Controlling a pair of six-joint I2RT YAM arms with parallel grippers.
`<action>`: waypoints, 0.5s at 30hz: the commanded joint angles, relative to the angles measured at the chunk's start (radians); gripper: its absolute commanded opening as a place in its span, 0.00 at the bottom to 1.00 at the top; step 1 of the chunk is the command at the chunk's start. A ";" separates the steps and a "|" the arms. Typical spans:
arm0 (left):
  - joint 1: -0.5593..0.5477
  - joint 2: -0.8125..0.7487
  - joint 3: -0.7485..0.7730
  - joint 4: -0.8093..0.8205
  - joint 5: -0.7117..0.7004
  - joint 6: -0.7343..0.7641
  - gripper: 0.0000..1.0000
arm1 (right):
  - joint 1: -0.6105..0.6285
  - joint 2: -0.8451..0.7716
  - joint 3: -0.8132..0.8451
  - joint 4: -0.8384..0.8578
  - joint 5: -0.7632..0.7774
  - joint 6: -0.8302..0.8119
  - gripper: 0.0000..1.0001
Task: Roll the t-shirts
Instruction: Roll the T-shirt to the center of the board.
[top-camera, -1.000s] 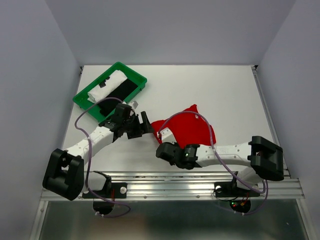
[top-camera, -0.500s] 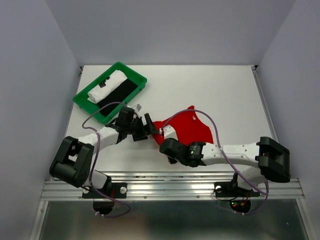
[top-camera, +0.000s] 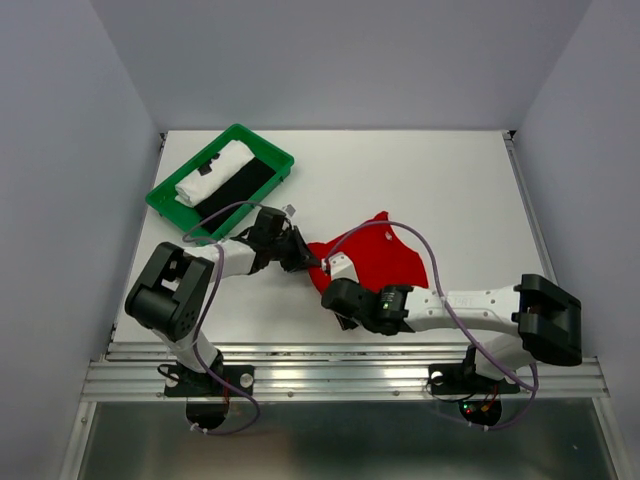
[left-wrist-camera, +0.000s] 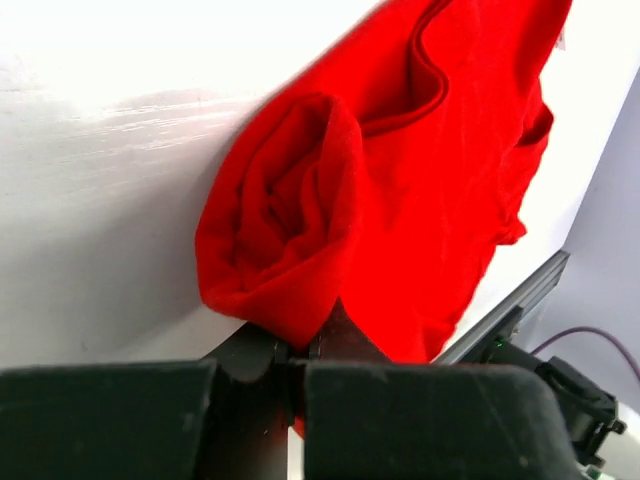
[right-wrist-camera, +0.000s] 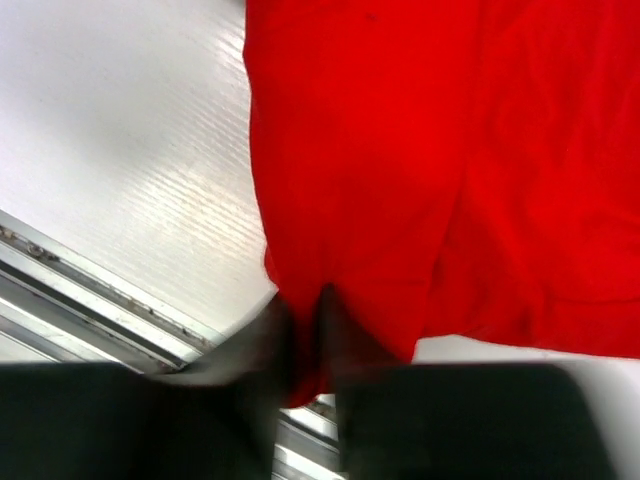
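Observation:
A bright red t-shirt (top-camera: 385, 255) lies crumpled in the middle of the table, its left end curled into a loose roll (left-wrist-camera: 290, 210). My left gripper (top-camera: 303, 257) is shut on the near edge of that roll, with red cloth pinched between its jaws (left-wrist-camera: 298, 345). My right gripper (top-camera: 332, 298) is at the shirt's near-left edge, its fingers starting to open on a fold of the red cloth (right-wrist-camera: 305, 340). A rolled white t-shirt (top-camera: 215, 172) and a black t-shirt (top-camera: 238, 188) lie in the green tray (top-camera: 264, 142) at the back left.
The metal rail (top-camera: 340, 370) runs along the table's near edge, just in front of the right gripper. Both arms' cables loop over the table close to the red shirt. Grey walls close in the table on three sides.
The left arm swung right to the red shirt and its open gripper closed on the rolled edge. The right gripper started to open on the cloth, and its arm barely moved.

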 joint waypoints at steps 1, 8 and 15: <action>-0.012 -0.007 0.074 -0.071 -0.037 -0.041 0.00 | -0.001 0.008 0.045 -0.051 0.042 0.011 0.47; -0.017 -0.027 0.065 -0.129 -0.077 -0.113 0.00 | 0.023 0.050 0.124 -0.148 0.160 0.031 0.64; -0.020 -0.026 0.066 -0.160 -0.088 -0.123 0.00 | 0.112 0.163 0.225 -0.234 0.284 0.037 0.77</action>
